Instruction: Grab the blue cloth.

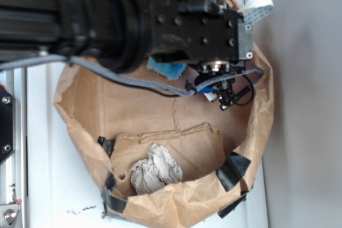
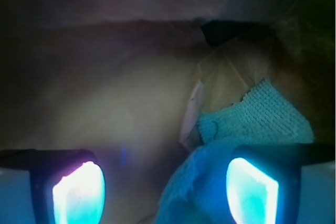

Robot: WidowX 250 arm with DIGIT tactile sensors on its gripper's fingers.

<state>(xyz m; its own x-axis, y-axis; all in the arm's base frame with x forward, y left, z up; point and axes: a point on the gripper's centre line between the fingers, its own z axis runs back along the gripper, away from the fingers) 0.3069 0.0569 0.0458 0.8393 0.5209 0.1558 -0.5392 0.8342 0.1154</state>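
The blue cloth [image 2: 262, 119] is a teal terry rag lying on the floor of a brown paper bag. In the wrist view it fills the lower right, and a fold of it reaches in between my fingers beside the right pad [image 2: 249, 190]. My gripper [image 2: 165, 182] is open, with the left pad [image 2: 79, 192] over bare paper. In the exterior view only a corner of the cloth [image 1: 165, 70] shows from under the black wrist block [image 1: 197, 20], with the fingers showing below its right end.
The paper bag [image 1: 80, 100] lies open on a white table, its rim patched with black tape [image 1: 232, 169]. A wrinkly beige-white wad [image 1: 155, 169] sits in the near part of the bag. A grey cable [image 1: 133, 81] hangs under the arm.
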